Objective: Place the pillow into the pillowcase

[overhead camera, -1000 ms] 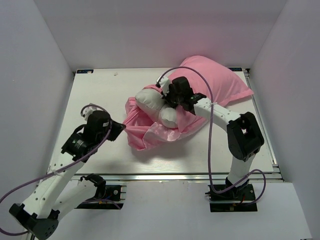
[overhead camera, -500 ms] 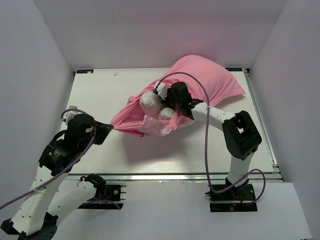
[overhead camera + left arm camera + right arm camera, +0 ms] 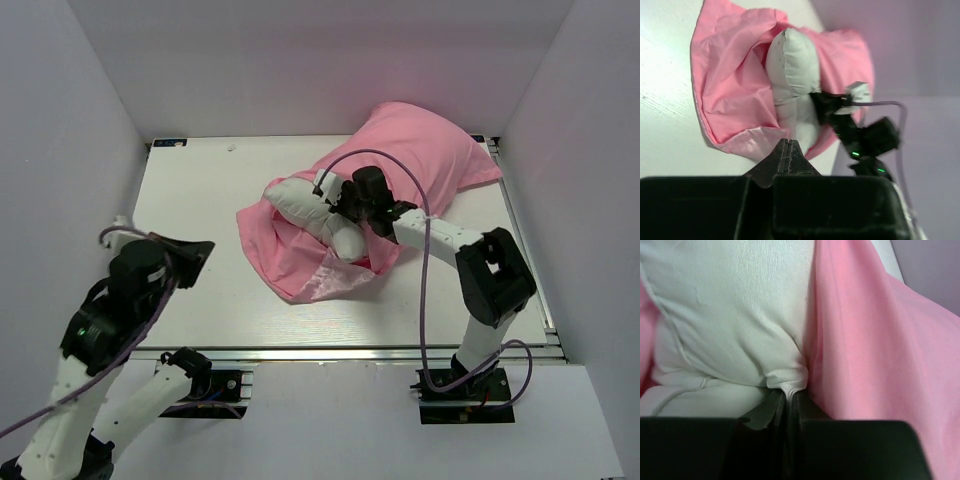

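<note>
Over table (image 3: 200, 190), right hand (image 3: 786, 394) pinches pillow (image 3: 740, 315); left hand (image 3: 786, 147) pressed together near left edge.

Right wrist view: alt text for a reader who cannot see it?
The right tool, shut, pinches a bunched fold of the white pillow at bottom centre. The pink pillowcase lies against the pillow's right side.

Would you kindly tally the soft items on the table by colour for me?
White: 1, the pillow
Pink: 1, the pillowcase
Total: 2
</note>
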You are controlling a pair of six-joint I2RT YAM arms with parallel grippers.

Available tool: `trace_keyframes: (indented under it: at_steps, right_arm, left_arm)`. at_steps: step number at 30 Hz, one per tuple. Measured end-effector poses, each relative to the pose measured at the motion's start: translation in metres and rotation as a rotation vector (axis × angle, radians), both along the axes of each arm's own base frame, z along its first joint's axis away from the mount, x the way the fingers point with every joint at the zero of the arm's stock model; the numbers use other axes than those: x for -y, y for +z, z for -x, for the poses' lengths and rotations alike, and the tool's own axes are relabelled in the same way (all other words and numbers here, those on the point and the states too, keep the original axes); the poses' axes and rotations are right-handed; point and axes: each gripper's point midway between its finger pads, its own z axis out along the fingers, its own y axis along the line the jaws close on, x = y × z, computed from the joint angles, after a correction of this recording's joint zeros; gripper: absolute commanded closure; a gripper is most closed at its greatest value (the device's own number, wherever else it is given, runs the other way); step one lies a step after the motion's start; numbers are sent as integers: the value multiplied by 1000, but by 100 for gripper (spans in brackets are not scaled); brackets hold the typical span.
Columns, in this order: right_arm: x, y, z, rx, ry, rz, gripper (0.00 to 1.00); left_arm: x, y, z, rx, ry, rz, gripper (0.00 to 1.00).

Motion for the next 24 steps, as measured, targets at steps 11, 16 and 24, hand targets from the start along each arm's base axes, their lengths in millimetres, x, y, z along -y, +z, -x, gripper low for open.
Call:
trace_keyframes:
  at_steps: [11, 16, 24]
  right_arm:
    - [-6, 33, 65, -210, 177, -98, 41]
    - [-15, 79, 71, -263, 185, -189, 36]
    - [-25, 148, 65, -242, 177, -304, 35]
  left_arm:
    - [75, -110, -75, -217, -163, -75, 53]
    - [115, -145, -106, -260, -253, -33, 50]
    - [160, -199, -132, -364, -366, 23, 61]
